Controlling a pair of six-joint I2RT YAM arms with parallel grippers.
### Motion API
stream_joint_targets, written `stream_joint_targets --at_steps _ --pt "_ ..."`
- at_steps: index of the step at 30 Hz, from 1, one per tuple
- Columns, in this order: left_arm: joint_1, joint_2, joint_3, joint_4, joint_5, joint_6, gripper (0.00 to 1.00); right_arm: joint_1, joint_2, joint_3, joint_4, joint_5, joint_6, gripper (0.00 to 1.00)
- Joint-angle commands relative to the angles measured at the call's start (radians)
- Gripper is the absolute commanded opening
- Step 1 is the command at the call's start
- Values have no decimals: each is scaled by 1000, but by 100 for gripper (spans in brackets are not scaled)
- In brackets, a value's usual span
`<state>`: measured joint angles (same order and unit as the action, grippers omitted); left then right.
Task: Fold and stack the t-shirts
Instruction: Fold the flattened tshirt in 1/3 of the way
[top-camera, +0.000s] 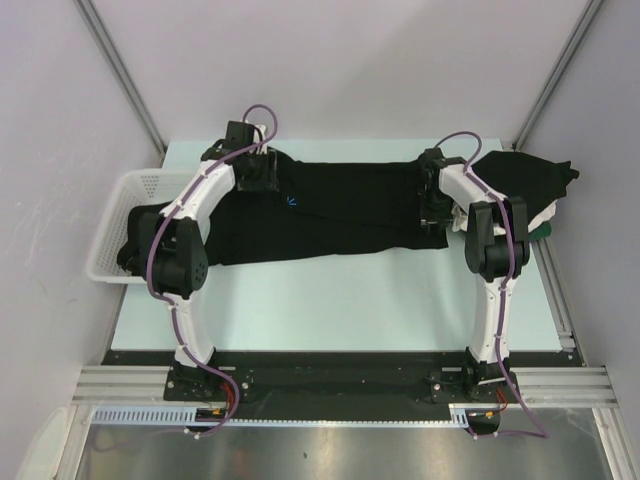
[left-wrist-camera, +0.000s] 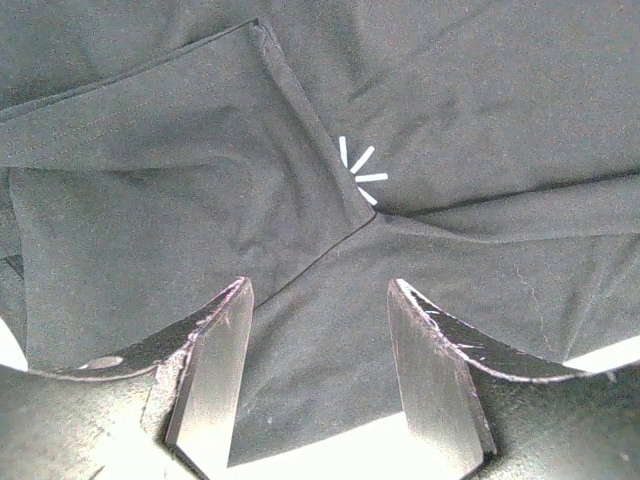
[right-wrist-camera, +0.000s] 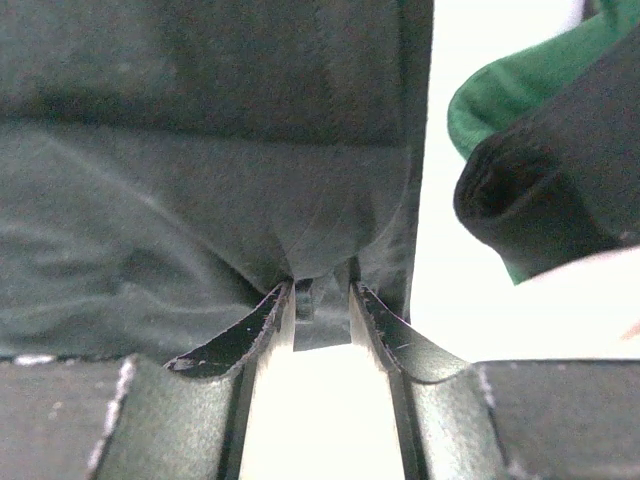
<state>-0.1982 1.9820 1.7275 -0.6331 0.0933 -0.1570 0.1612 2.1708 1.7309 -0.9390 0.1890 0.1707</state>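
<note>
A black t-shirt (top-camera: 330, 215) with a small blue starburst mark (top-camera: 291, 201) lies spread across the table's middle. My left gripper (top-camera: 262, 180) is over its far left part. In the left wrist view this gripper (left-wrist-camera: 320, 300) is open, with flat black cloth (left-wrist-camera: 150, 220) between the fingers (left-wrist-camera: 215, 370) and the starburst (left-wrist-camera: 360, 175) just ahead. My right gripper (top-camera: 432, 207) is at the shirt's right edge. In the right wrist view it (right-wrist-camera: 322, 300) is part open, with a fold of the black cloth (right-wrist-camera: 200, 200) between the fingers.
A stack of folded shirts (top-camera: 525, 180), black on top with white and green (top-camera: 545, 230) below, lies at the back right; its green (right-wrist-camera: 490, 95) and black (right-wrist-camera: 545, 200) edges show beside my right gripper. A white mesh basket (top-camera: 125, 195) holding dark cloth stands at the left edge.
</note>
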Motion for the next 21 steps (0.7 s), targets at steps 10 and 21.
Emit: stream_joint_targets --at_steps 10,21 --pt "-17 -71 -25 18 17 8 62 6 -63 -45 -11 -16 24 34" --pt "-20 -61 -14 15 20 7 62 14 -54 -41 3 -25 16 33"
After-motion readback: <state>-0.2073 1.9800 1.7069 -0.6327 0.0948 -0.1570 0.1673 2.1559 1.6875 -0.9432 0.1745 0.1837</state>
